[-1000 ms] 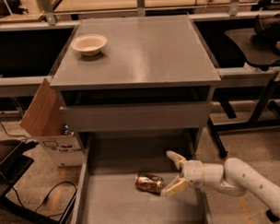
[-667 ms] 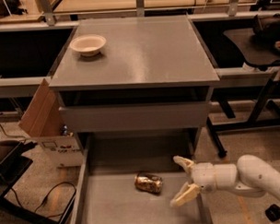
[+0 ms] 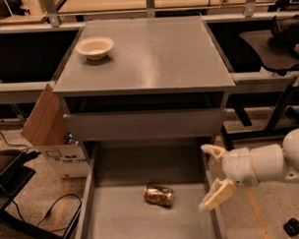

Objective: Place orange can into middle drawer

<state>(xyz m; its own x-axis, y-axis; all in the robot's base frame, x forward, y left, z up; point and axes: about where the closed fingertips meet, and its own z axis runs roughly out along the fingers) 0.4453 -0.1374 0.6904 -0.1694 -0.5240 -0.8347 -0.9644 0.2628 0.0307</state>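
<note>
Down in the middle drawer [image 3: 118, 218], pulled wide open at the bottom of the cabinet: the orange can [image 3: 159, 195], flat on its side on the grey floor, roughly mid-floor, touching neither side wall. Off to the right of it, the claw [image 3: 207, 177], released and spread wide, gripping nothing, apart from the can with bare drawer floor in between. Upper finger [image 3: 212, 151] up by the drawer's right wall, lower finger [image 3: 218, 194] angled down across that same wall's edge. Behind the claw, a chunky white arm [image 3: 261, 163] reaching in from the right edge of the view. Above the open drawer, another grey drawer [image 3: 144, 124], closed, just a plain front panel. Up top, the cabinet's flat grey surface [image 3: 157, 57], with a cream bowl [image 3: 95, 47] upright near its back left corner, far from the can. Left of the cabinet, a cardboard box [image 3: 44, 122] with one flap leaning out, hard up against the cabinet's side, and dark cables [image 3: 49, 213] looping over the speckled ground beside the drawer's left wall.
</note>
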